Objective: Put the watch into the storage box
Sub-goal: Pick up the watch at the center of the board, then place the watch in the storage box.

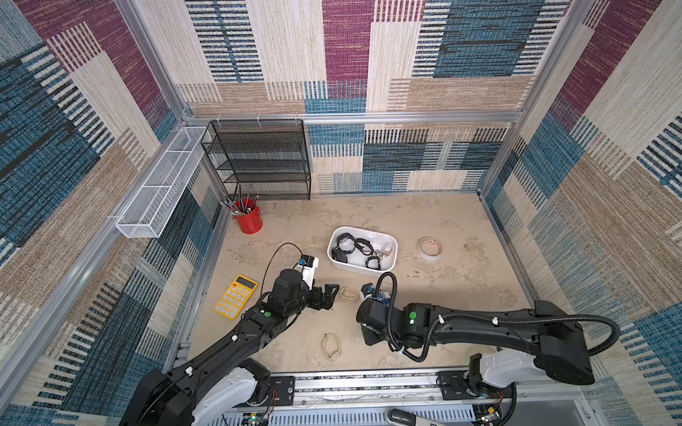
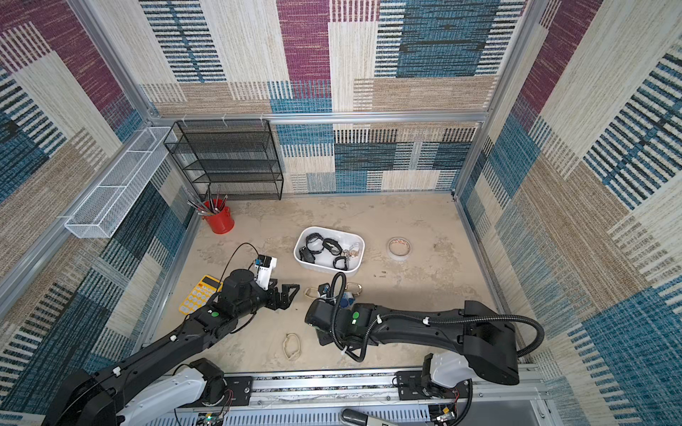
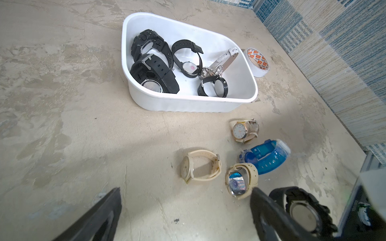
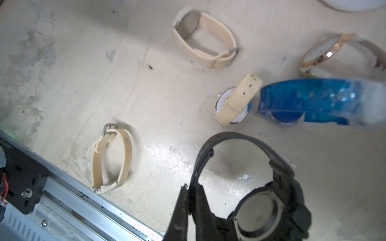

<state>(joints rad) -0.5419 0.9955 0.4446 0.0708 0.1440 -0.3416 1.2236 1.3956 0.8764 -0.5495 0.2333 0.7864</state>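
The right gripper [image 4: 191,188] is pinching the strap of a black watch [image 4: 259,212] between closed jaws, with the watch's case hanging just to one side of the fingers. Whether the watch is clear of the table [image 4: 62,83] cannot be told. Crowding close ahead of those jaws are a cream watch with a shiny face [image 4: 236,100] and a blue watch [image 4: 313,98] just beside it, and beyond them a gold-rimmed watch [image 4: 325,52] and a looped cream watch [image 4: 208,41]. A third cream watch [image 4: 112,158] is lying off to the side, near the metal rail [image 4: 83,200] running along the table edge behind the jaws. The left gripper [image 3: 186,191] is standing with its jaws wide apart over bare table, one finger [image 3: 265,208] sitting just beside the black watch. Ahead of the left jaws an open stretch of table is leading up to the storage box [image 3: 188,102], whose near wall and rolled rim are facing them. The box is holding several black watches [image 3: 154,62], a white-strapped watch [image 3: 225,58] and a small silvery piece [image 3: 211,72]. A roll of tape [image 3: 259,62] is sitting just beyond the box's far corner. Well apart from both jaws, a yellow calculator [image 1: 236,297] is lying beside the left arm. A red cup [image 1: 249,221] of tools is standing near a black wire shelf [image 1: 258,158] at the back wall, and a white wire basket [image 1: 158,191] is hanging on the side wall.
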